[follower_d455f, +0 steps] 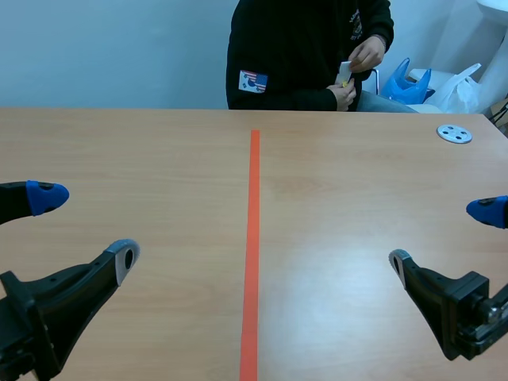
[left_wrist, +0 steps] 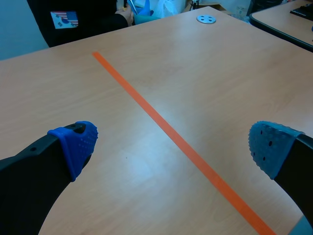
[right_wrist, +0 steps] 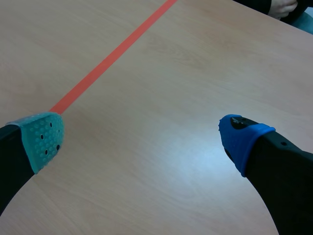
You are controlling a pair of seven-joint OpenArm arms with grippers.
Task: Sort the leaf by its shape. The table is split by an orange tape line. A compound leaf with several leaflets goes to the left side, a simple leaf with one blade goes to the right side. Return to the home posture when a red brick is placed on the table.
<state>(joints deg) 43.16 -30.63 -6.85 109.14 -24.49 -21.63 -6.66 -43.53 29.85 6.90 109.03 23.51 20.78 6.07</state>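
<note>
Two grippers sit low in the scene view, both spread wide with nothing between their fingers. The left gripper [follower_d455f: 86, 228] is at the lower left of the frame, and the right gripper [follower_d455f: 443, 236] is at the lower right. An orange tape line [follower_d455f: 254, 238] runs up the middle of the table [follower_d455f: 357, 198], from the bottom edge toward the far side, well apart from both grippers. At the top centre a person [follower_d455f: 302, 55] in a dark top with a patch [follower_d455f: 253, 81] sits across the table. Their hands [follower_d455f: 361, 59] are raised off the table and hold a small pale thing [follower_d455f: 346, 73]; whether it is a leaf cannot be told. A grey disc [follower_d455f: 454, 133] with holes lies at the upper right of the table. Behind it, off the table, are a blue bag [follower_d455f: 406, 83] and a white bag [follower_d455f: 460, 87]. In the left wrist view the left gripper [left_wrist: 173, 144] shows blue pads [left_wrist: 78, 142] set far apart, and the tape crosses the wood between and ahead of them. In the right wrist view the right gripper [right_wrist: 143, 139] has one teal and one blue pad [right_wrist: 239, 139], also far apart over bare wood. There the tape ends by the teal pad.
</note>
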